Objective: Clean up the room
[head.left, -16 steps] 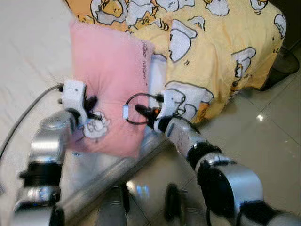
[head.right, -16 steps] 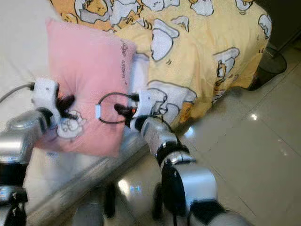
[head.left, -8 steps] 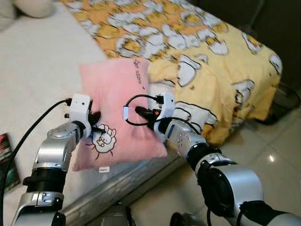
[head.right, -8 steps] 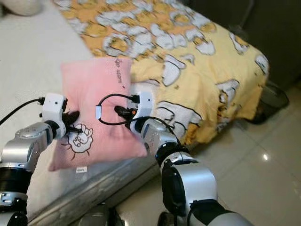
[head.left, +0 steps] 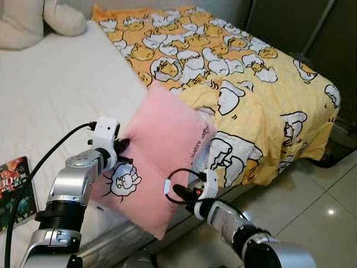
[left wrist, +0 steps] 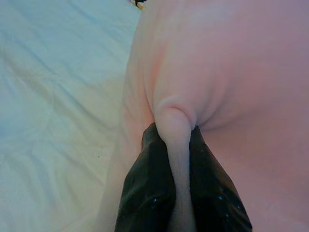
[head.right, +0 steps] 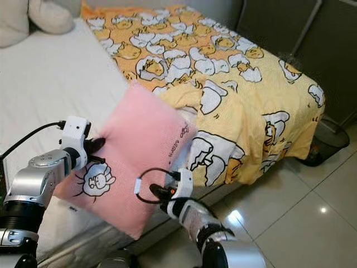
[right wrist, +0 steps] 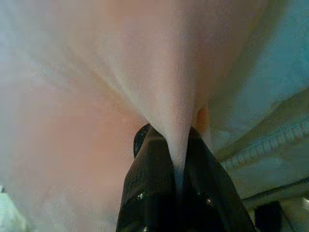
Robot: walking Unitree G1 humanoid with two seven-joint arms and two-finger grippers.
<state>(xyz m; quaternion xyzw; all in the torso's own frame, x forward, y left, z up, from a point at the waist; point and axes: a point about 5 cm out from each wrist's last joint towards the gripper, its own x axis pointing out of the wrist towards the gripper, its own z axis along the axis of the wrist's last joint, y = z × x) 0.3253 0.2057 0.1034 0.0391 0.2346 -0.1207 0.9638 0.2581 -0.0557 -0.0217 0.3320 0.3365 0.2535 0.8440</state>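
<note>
A bed with a white mattress sheet is the landmark. Over its far half lies a yellow blanket printed with white cartoon eggs. Pale cream pillows sit at its head. A dark-covered book rests near its front edge. Glossy beige floor tiles lie beside it.

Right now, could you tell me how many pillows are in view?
2: a pink pillow held over the bed's edge, and a white pillow at the far end of the mattress; others may lie out of frame.
</note>
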